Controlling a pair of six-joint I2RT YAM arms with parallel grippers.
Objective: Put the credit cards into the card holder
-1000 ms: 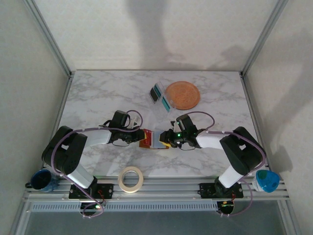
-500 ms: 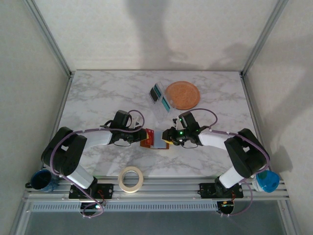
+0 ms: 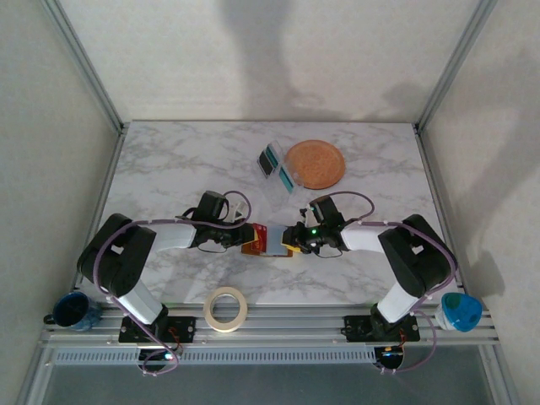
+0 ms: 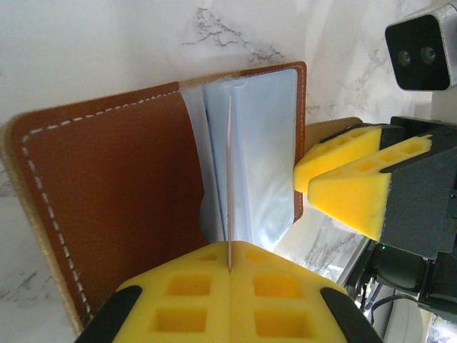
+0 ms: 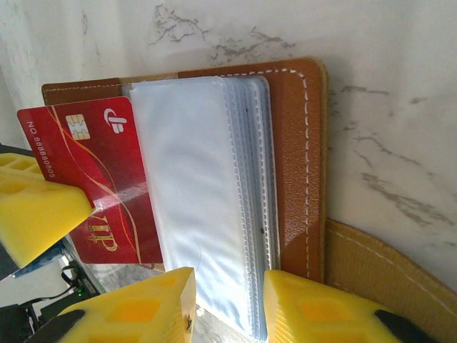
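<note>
Step in hand: insertion of a red card into the open brown wallet, set close to the middle of the surface's near edge. Left end effector clamped fully on the card, one card edge meeting the clear sleeves. Right end effector partly open, straddling the sleeve stack's edge; contact not confirmable. Next, judged: parting one sleeve and sliding the card in squarely. Further cards beside the orange plate, far side.

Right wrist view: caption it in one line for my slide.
Right gripper straddling the clear sleeves of the open card holder, a red credit card held alongside by the left gripper.
</note>
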